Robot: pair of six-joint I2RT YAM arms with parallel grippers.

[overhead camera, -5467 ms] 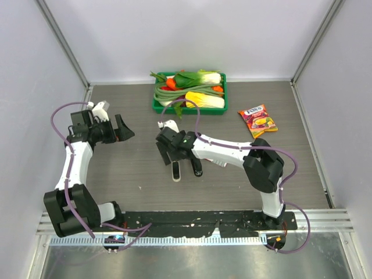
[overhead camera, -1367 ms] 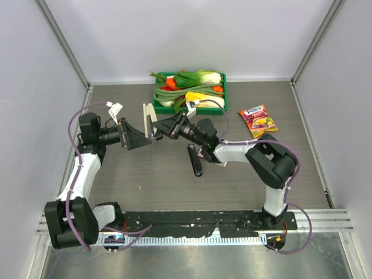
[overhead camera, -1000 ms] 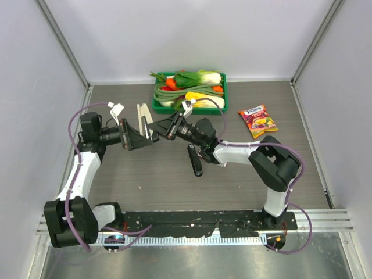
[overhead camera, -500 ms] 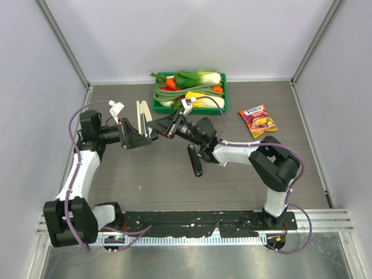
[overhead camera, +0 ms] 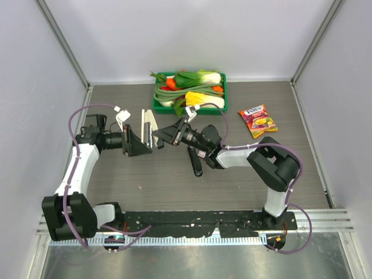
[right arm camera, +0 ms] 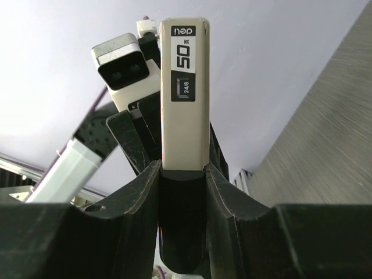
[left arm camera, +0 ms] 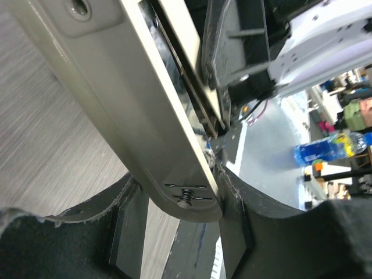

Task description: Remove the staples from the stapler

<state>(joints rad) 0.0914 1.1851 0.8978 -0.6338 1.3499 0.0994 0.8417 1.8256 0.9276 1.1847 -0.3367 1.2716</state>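
A beige stapler (overhead camera: 147, 123) with a black back end hangs above the table between both arms. My left gripper (overhead camera: 141, 141) comes from the left and is shut on the rounded end of its base (left arm camera: 185, 195), with one finger on each side. In the left wrist view, a metal rail (left arm camera: 174, 75) shows between the base and the upper arm. My right gripper (overhead camera: 158, 136) comes from the right and is shut on the stapler's black back end (right arm camera: 182, 192), so the labelled top (right arm camera: 183, 104) faces that camera. The staples are hidden.
A black stapler (overhead camera: 195, 161) lies on the table under the right forearm. A green tray (overhead camera: 158, 106) of vegetables stands at the back centre. A candy bag (overhead camera: 257, 120) lies at the back right. Walls close in the left, right and back.
The left gripper's jaws have closed from wide open onto the stapler's end. The stapler and both grippers have shifted slightly to the right and nearer.
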